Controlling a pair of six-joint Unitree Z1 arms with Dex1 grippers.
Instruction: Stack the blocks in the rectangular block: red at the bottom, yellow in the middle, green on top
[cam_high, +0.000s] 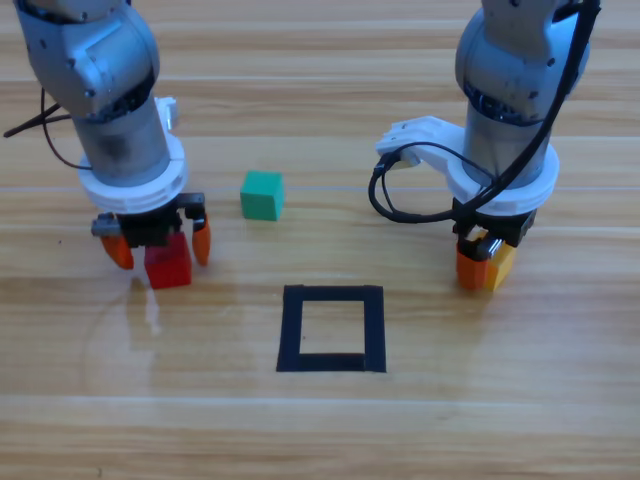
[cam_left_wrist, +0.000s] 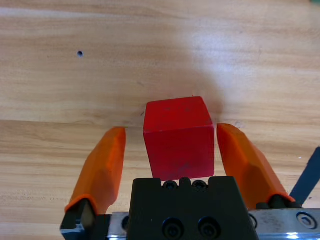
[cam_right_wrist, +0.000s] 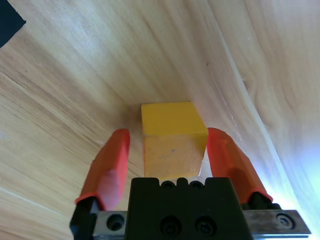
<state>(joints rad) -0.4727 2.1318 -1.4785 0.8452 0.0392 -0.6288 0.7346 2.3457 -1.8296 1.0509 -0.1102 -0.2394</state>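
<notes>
The red cube (cam_high: 168, 265) rests on the table at the left, between the jaws of my left gripper (cam_high: 160, 250). In the left wrist view the red cube (cam_left_wrist: 179, 135) has wood showing on both sides inside the left gripper (cam_left_wrist: 171, 131), which is open. The yellow cube (cam_high: 502, 265) sits at the right, inside my right gripper (cam_high: 485, 268). In the right wrist view the yellow cube (cam_right_wrist: 172, 145) touches one jaw of the right gripper (cam_right_wrist: 167, 134), a gap remains at the other, so it is open. The green cube (cam_high: 262, 194) stands alone. The black tape rectangle (cam_high: 332, 293) holds nothing.
A black cable (cam_high: 395, 205) loops off the right arm's wrist above the table. A corner of the tape rectangle (cam_right_wrist: 7, 20) shows in the right wrist view. Bare wood lies between the two arms around the rectangle.
</notes>
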